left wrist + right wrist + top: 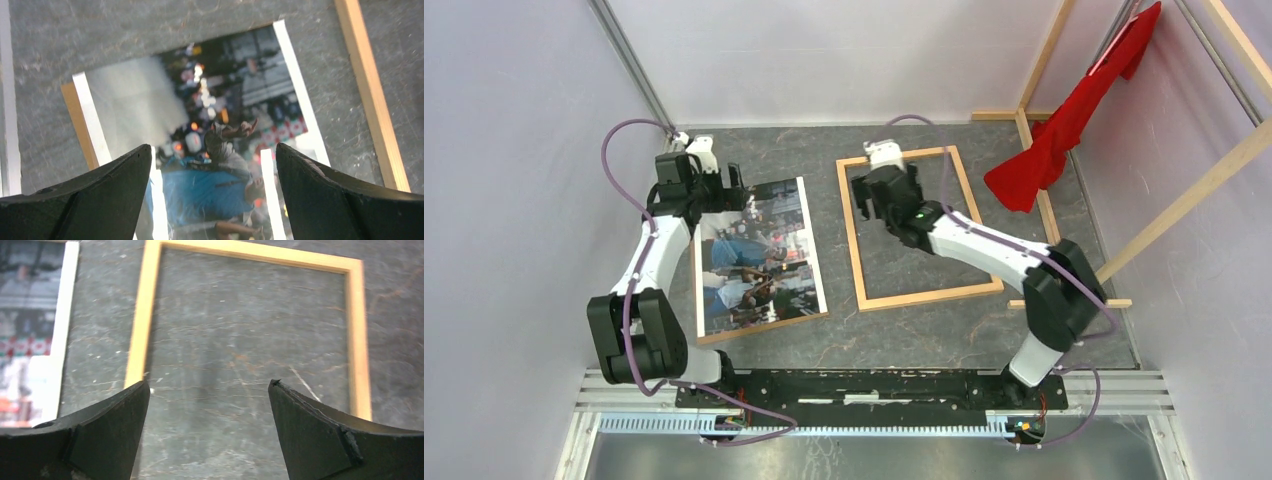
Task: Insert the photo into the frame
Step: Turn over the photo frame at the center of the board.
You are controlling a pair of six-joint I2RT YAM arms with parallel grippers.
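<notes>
Top external view gave me the whole layout. The photo (759,255) lay picture side up on the dark grey table (924,340), left of centre. It rested on a brown backing board (764,327) whose edge showed along the print's near side. The frame (934,296) lay flat just to its right with a strip of bare table between them, so the two were near but apart. Through the frame I saw only the table top; the print was not in it.

The left gripper (736,190) hung over the far end of the photo. On the left wrist view its two dark fingers (115,190) stood wide apart, with the print's blurred scene between them and nothing clamped. The fingertips did not touch the paper.

The right gripper (886,190) hung over the far-left part of the frame, inside its outline. On the right wrist view its jaws were likewise spread wide and empty. The frame's left rail showed just beside the left finger and its right rail lay well outside the right one.

A red cloth (1064,130) hung from a wooden rack (1184,205) at the far right, apart from both arms.
</notes>
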